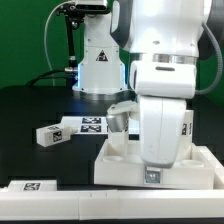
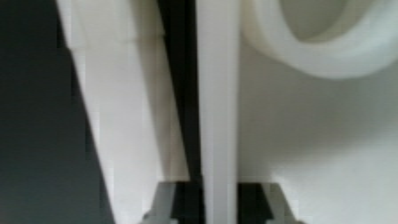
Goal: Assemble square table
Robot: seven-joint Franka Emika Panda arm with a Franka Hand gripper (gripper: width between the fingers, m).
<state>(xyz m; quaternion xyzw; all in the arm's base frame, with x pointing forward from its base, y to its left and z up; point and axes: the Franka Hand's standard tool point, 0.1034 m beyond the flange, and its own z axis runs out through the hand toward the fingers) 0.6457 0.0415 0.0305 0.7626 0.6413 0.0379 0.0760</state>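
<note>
White plastic square tray-like tabletop (image 1: 116, 166) lies on the black table (image 1: 30, 105), toward the exterior view's right, under the arm. The two-finger tool (image 2: 214, 207) is clamped on its thin raised rim (image 2: 214, 110) — a round corner socket (image 2: 329, 40) just beside. Short white tagged legs (image 1: 86, 124) lie loose nearby.

White rimmed tabletop (image 1: 115, 165) (tagged legs (image 1: 85, 125) nearby)
</note>
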